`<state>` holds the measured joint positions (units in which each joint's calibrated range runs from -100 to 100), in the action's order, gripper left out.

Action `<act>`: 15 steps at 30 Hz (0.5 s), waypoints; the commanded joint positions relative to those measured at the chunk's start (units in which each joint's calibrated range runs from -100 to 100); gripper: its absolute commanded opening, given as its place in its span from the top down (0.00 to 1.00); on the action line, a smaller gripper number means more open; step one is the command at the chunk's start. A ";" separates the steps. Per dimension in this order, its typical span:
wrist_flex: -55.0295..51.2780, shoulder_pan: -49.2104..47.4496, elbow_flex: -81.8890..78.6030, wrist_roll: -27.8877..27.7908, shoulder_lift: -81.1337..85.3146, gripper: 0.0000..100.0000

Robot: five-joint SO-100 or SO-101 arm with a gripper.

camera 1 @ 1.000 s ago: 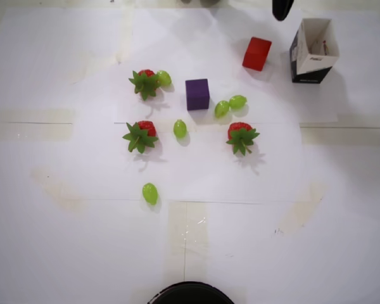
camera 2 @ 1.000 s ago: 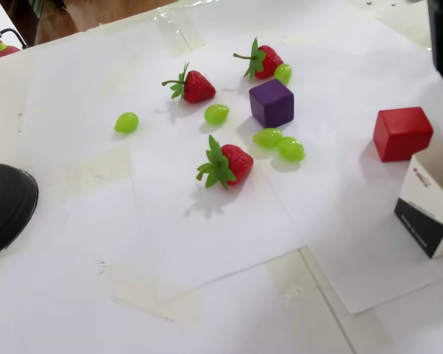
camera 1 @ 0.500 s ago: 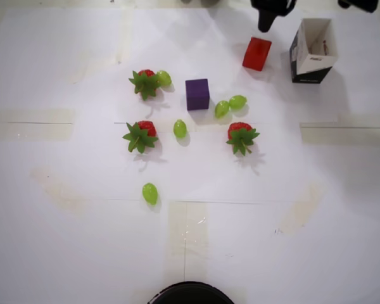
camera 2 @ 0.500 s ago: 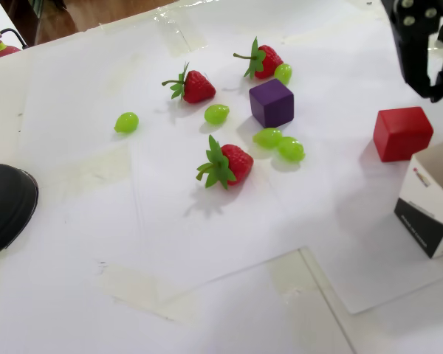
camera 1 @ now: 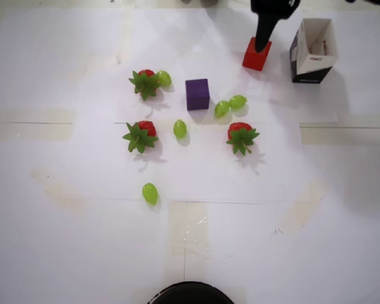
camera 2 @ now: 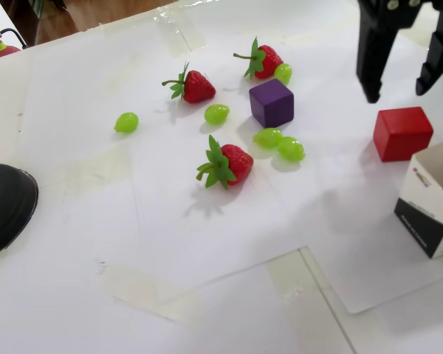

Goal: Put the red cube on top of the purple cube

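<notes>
The gripper [camera 2: 400, 94] hangs above the red cube [camera 2: 402, 133] with its two black fingers [camera 2: 373, 66] spread wide apart and nothing between them; in the fixed view both tips end above the cube's top face without touching it. In the overhead view the gripper [camera 1: 262, 45] comes down from the top edge and covers part of the red cube [camera 1: 254, 58], which rests on the white paper-covered table [camera 1: 82, 240].

Just to the right of the red cube in the overhead view stands an open black-and-white carton [camera 1: 312, 50], close to but apart from the cube. The purple cube [camera 1: 197, 94] sits on the paper, lower left of the red cube and well apart from it, with nothing on top of it.

Two green grapes [camera 1: 230, 105] lie just right of the purple cube, touching each other. A strawberry [camera 1: 145, 82] with a grape [camera 1: 164, 78] against it lies to the purple cube's left. Two more strawberries [camera 1: 241, 137] [camera 1: 140, 135] lie lower down, a grape [camera 1: 180, 128] between them, and another grape [camera 1: 150, 193] lies alone nearer the bottom. A dark round object [camera 1: 190, 293] shows at the bottom edge.
</notes>
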<state>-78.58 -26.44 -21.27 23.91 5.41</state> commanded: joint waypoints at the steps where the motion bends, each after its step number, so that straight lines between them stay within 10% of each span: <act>1: 1.21 -0.62 -0.82 0.49 0.44 0.75; 15: 7.91 -2.90 -11.82 3.37 0.01 0.77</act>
<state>-72.33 -29.06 -32.22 26.79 5.41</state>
